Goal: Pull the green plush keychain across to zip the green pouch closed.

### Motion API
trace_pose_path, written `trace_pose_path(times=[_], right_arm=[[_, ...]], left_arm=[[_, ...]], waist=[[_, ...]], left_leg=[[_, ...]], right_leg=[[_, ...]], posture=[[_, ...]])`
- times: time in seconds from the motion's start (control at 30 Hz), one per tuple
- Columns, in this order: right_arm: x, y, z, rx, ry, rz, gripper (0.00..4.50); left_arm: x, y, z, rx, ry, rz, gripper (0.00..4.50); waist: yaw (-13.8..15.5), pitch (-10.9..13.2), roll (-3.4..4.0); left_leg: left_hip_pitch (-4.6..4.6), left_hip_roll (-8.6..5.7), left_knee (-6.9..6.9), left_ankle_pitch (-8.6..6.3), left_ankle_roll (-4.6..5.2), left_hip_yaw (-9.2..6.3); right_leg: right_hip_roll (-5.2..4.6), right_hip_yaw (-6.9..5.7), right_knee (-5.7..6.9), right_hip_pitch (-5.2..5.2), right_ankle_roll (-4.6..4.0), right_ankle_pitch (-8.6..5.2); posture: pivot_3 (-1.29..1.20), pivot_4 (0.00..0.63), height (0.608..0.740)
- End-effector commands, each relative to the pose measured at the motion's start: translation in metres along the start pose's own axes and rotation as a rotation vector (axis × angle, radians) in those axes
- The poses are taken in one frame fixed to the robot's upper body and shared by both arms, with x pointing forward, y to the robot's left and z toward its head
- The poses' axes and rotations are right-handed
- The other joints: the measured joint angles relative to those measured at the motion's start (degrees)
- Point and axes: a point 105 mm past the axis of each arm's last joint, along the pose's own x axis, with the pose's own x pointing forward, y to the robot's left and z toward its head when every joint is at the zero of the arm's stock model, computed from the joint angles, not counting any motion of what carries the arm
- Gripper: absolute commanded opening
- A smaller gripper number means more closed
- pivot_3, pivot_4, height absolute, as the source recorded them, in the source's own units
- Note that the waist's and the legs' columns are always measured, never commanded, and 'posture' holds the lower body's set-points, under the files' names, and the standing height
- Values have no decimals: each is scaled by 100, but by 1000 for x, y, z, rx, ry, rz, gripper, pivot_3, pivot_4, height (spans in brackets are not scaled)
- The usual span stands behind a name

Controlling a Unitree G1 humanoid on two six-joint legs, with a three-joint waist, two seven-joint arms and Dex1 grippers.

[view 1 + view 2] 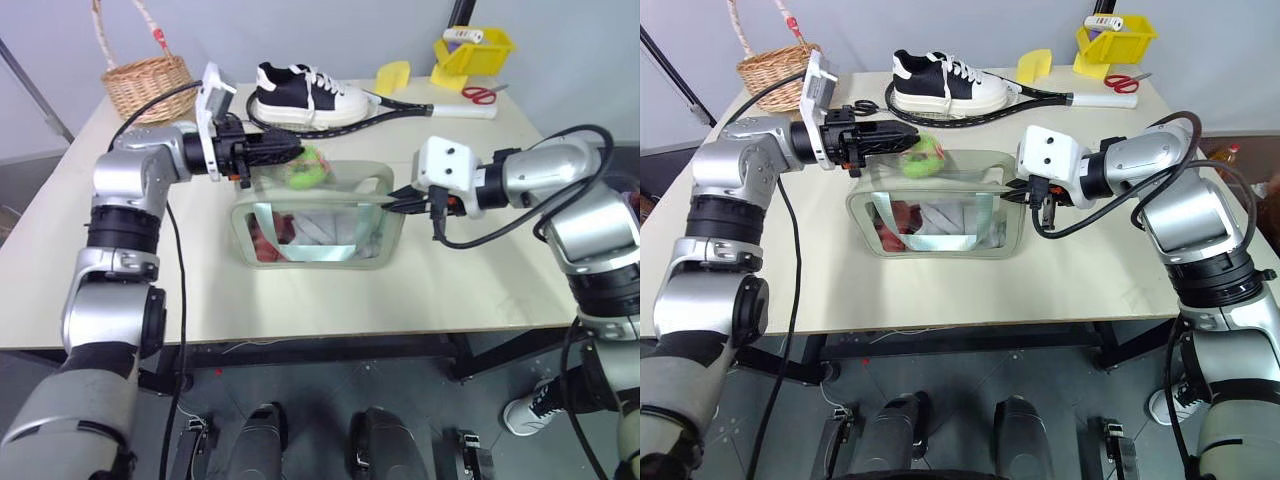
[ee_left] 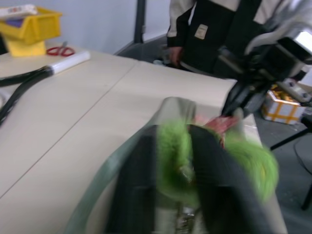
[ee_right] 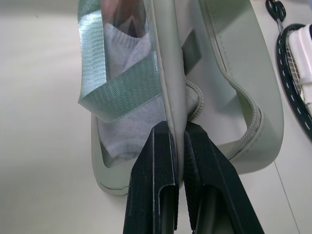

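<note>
Head views. Green pouch (image 1: 318,225) standing upright near the middle of the bench (image 1: 480,290), clear window facing the near edge, zip edge uppermost so a pull can run along it. Left claw (image 1: 292,150) level at the pouch's 10 o'clock corner, fingers either side of the green plush keychain (image 1: 306,168); keychain resting on the pouch's top edge. Right claw (image 1: 392,203) at the pouch's 3 o'clock end, pinched on the fabric rim, judged to be anchoring the pouch against the pull. Shoe (image 1: 308,95), basket (image 1: 150,85), yellow bin (image 1: 472,52) and scissors (image 1: 484,94) well apart at 12 o'clock, clear of the work.

Left wrist view. Two dark fingers (image 2: 136,180) apart with green plush between them; whether clamped or merely straddling cannot be told, as the plush looks loose and blurred. Person in a dark jacket (image 2: 214,29) standing beyond the bench's far end.

Right wrist view. Fingers (image 3: 155,165) together, squeezing the pouch's end seam between the pads; zip track looping open just beside, so closing judged not yet done.
</note>
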Motion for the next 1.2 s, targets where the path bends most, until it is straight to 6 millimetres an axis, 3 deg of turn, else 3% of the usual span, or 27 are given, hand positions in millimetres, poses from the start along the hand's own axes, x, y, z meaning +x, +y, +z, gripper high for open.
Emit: trace_pose_path(times=[0.03, 0.13, 0.37, 0.53, 0.63, 0.73, 0.87, 0.9, 1.0, 1.07, 1.2], right_arm=[[-9, -7, 14, -50, -22, -50, 0], [-9, -6, 13, -46, -19, -52, 0], [-8, -5, 12, -41, -21, -48, 0], [-6, -6, 12, -43, -24, -40, 0], [-5, -7, 13, -45, -26, -40, 0], [-5, -8, 15, -48, -32, -38, 0], [-7, -8, 15, -47, -32, -37, 0], [-8, -7, 15, -45, -30, -33, 0], [-9, -7, 13, -12, -11, -39, 1118], [-12, -5, 17, 17, -35, -24, 2145], [-30, -8, 48, 35, -197, -14, 4232]], left_arm=[[-15, -2, 20, 84, -23, 5, 3000], [-36, -2, 19, 121, 11, 26, 4430], [-88, -28, -3, 103, 102, -43, 4430], [-91, -39, -23, 77, 151, -52, 4430], [-87, -37, -40, 44, 209, -29, 3551], [-82, -29, -56, 59, 253, 20, 2053], [-78, -28, -54, 65, 234, 23, 41], [-78, -27, -54, 66, 232, 24, 41], [-78, -24, -56, 79, 242, 47, 0], [-78, -22, -57, 83, 248, 60, 0], [-76, -23, -56, 87, 241, 52, 0]], waist=[[7, 0, 0], [7, 0, 0], [7, 0, 1], [58, 0, 0], [41, 0, 1], [36, 0, 1], [40, 0, 1], [41, 0, 1], [44, 0, 1], [45, 0, 1], [45, 0, 1]], left_leg=[[-1, 1, 0, 0, 0, 0], [-1, 2, 0, 0, 0, 0], [0, 12, -3, 0, -1, 4], [-3, 16, 5, -1, 0, 3], [-6, 17, 13, -1, 0, 4], [-5, 21, 12, -1, 0, 4], [-5, 22, 13, -1, 0, 5], [-5, 22, 13, -1, 0, 5], [-5, 22, 14, -1, 0, 5], [-5, 22, 15, -1, 0, 5], [-5, 22, 14, -1, 0, 5]], right_leg=[[1, 0, 0, -1, 0, 0], [1, 0, 0, -1, 0, 0], [9, 5, -7, -3, -4, 2], [14, 6, -9, 0, -9, 5], [15, 6, -9, -1, -10, 6], [20, 7, -9, -1, -10, 6], [21, 7, -9, -1, -10, 7], [21, 7, -9, -1, -10, 7], [21, 7, -9, -1, -10, 7], [21, 7, -9, 0, -10, 7], [21, 7, -9, 0, -10, 8]], posture=[[0, 150, 740], [0, 150, 740], [0, 150, 740], [0, 150, 740], [0, 150, 740], [0, 150, 740], [0, 150, 740], [0, 150, 740], [0, 150, 740], [0, 150, 740], [0, 150, 740]])
